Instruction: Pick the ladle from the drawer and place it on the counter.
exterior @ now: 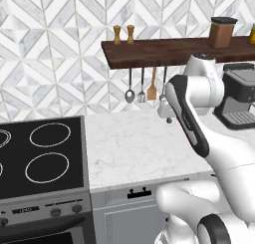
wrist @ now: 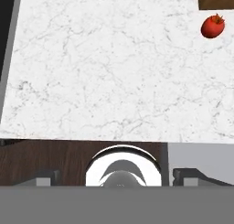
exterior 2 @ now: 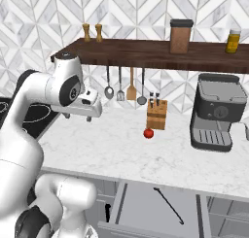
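1. Ladle [exterior 2: 169, 204] first: I see it lying loose in the open drawer [exterior 2: 146, 217], thin and black, stretched diagonally across the pale grey floor, with its handle end toward the back of the drawer and the other end nearer the front right.
2. I see the drawer pulled out from under the counter [exterior 2: 146, 154], below the stretch left of the coffee machine [exterior 2: 217, 111].
3. I have the gripper [exterior 2: 77, 117] up above the counter, well to the left of the coffee machine and well apart from the drawer; nothing is between its fingers.
4. In the hand view I see the fingertips [wrist: 45, 176] spread wide at the bottom corners, so the hand is fully parted and carrying nothing.
5. I see a small red tomato [exterior 2: 149, 133] on the counter to the left of the coffee machine, just in front of a wooden knife block [exterior 2: 157, 113].
6. I see a silver ladle [exterior 2: 109, 91], a wooden spatula [exterior 2: 131, 90] and other utensils hanging under the brown shelf [exterior 2: 146, 52], up and to the left of the coffee machine.
7. I see a black cooktop [exterior: 40, 156] at the far left end of the counter, the side away from the coffee machine.
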Controlling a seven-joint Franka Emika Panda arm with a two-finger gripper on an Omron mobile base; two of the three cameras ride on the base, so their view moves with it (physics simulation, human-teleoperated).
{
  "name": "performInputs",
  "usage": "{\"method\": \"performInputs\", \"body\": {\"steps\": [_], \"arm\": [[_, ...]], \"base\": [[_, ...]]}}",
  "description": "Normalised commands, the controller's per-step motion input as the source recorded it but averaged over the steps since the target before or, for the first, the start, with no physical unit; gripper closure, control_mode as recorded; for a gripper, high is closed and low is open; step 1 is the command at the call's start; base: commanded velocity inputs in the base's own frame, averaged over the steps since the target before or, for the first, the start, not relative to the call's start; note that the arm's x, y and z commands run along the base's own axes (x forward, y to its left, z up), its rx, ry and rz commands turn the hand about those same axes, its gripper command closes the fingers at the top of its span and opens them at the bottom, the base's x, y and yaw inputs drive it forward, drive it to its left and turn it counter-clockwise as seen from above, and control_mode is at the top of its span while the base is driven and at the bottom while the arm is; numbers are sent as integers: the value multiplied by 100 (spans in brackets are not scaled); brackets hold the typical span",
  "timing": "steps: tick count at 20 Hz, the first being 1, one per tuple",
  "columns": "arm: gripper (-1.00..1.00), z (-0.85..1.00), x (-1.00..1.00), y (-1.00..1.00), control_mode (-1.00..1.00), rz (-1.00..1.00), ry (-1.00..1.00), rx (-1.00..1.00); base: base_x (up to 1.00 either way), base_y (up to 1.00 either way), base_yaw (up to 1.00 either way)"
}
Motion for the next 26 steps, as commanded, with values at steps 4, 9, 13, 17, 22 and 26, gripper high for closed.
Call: {"method": "performInputs", "body": {"steps": [4,9,13,17,22,26], "arm": [[-100,-66,-37,0,-100,0,0,-1],[-100,-60,-16,3,-100,0,0,0],[-100,0,0,0,100,0,0,0],[-100,0,0,0,100,0,0,0],[-100,0,0,0,100,0,0,0],[-100,0,0,0,100,0,0,0]], "base": [[0,0,0],[0,0,0],[-20,21,-4],[-37,31,-9],[-35,43,-22],[-12,27,-42]]}}
